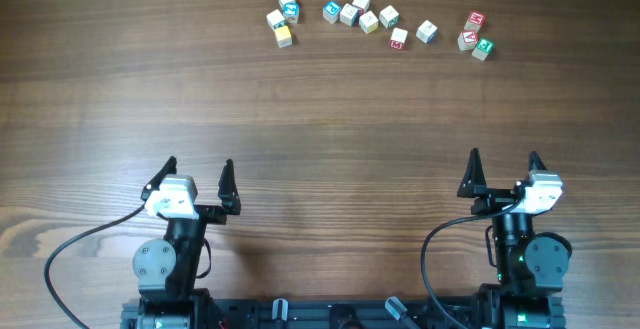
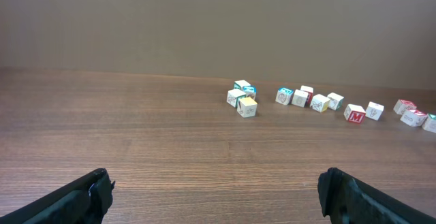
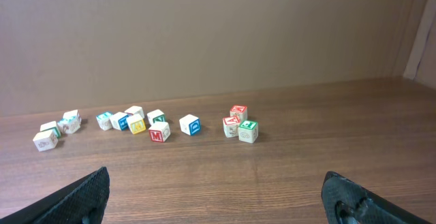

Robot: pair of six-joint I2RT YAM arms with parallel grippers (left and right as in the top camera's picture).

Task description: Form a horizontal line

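Fourteen small wooden letter cubes [image 1: 369,22] counted on one table [image 1: 320,119] (four lying leftmost, seven in the middle, three rightmost), two tools counted, a left tool [image 1: 199,163] and a right tool [image 1: 504,155]

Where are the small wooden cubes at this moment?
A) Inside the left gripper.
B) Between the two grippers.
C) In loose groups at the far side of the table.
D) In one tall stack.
C: the cubes lie in loose groups along the far side of the table; the left gripper and right gripper stand open and empty, far from them.
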